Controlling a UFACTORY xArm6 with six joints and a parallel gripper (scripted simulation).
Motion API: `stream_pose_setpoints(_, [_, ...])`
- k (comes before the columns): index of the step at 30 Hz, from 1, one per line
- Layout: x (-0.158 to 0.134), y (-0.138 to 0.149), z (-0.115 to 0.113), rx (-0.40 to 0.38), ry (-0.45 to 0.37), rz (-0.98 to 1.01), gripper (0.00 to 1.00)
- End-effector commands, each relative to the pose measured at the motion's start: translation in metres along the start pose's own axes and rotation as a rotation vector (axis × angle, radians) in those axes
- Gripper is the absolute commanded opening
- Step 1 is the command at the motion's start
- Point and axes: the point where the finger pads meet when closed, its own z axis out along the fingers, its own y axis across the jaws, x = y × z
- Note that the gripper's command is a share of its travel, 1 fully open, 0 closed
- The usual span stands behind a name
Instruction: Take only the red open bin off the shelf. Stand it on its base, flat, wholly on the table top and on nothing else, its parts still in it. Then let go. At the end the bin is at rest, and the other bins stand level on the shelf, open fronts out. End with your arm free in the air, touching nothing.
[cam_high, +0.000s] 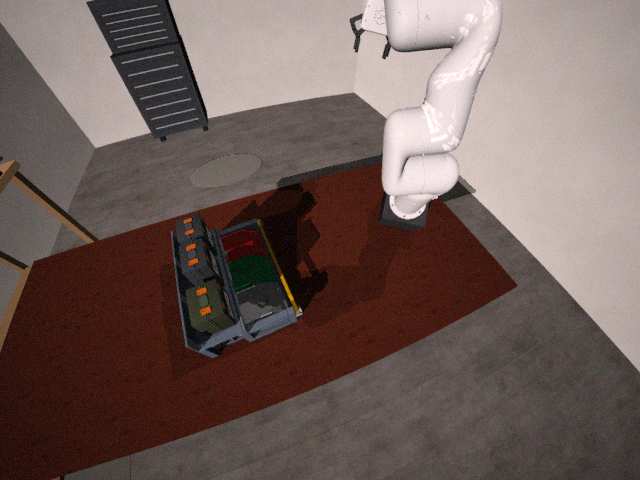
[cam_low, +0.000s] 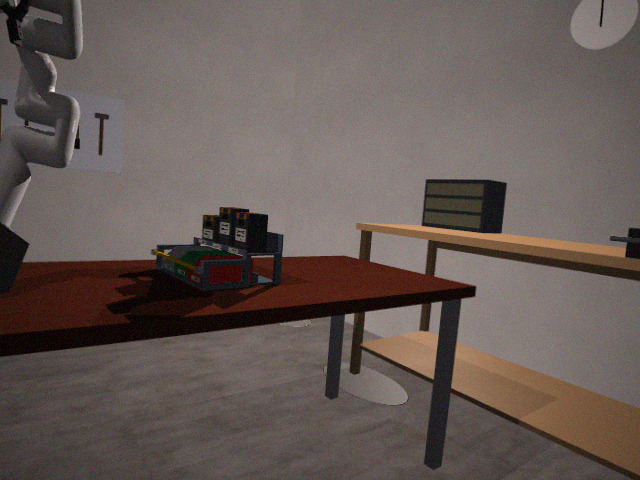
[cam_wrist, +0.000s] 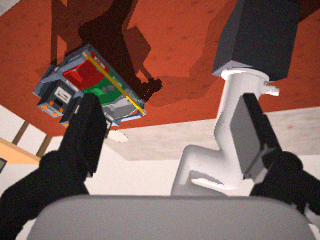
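Note:
The red open bin (cam_high: 242, 243) sits in the lower row of a small grey-blue shelf (cam_high: 232, 281) on the dark red table. It is at the end nearest the arm's base. A green bin (cam_high: 252, 271) is beside it, then a grey bin (cam_high: 259, 306). A yellow bar runs along their open fronts. In the wrist view the red bin (cam_wrist: 82, 75) lies far below, upper left. My gripper (cam_wrist: 168, 109) (cam_high: 369, 38) is open and empty. It hangs high above the table, well away from the shelf. The exterior view shows the red bin's side (cam_low: 225, 272).
Three closed dark boxes with orange tabs (cam_high: 193, 255) fill the shelf's upper row. The arm's base (cam_high: 405, 211) stands at the table's far edge. A wooden bench (cam_low: 496, 248) with a drawer box (cam_low: 464, 205) stands beyond the table. A dark cabinet (cam_high: 149, 67) is by the back wall.

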Motion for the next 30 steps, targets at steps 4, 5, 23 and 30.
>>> stream_pose_setpoints(4, [-0.0002,-0.0005,-0.0015,-0.044,0.028,-0.123,1.0])
stream_pose_setpoints(5, [-0.0002,-0.0005,-0.0015,-0.044,0.028,-0.123,1.0])
stream_pose_setpoints(23, [-0.0001,-0.0006,-0.0015,-0.135,0.07,-0.358,1.0])
stream_pose_setpoints(30, [-0.0001,-0.0006,-0.0015,-0.168,0.085,-0.444,1.0])
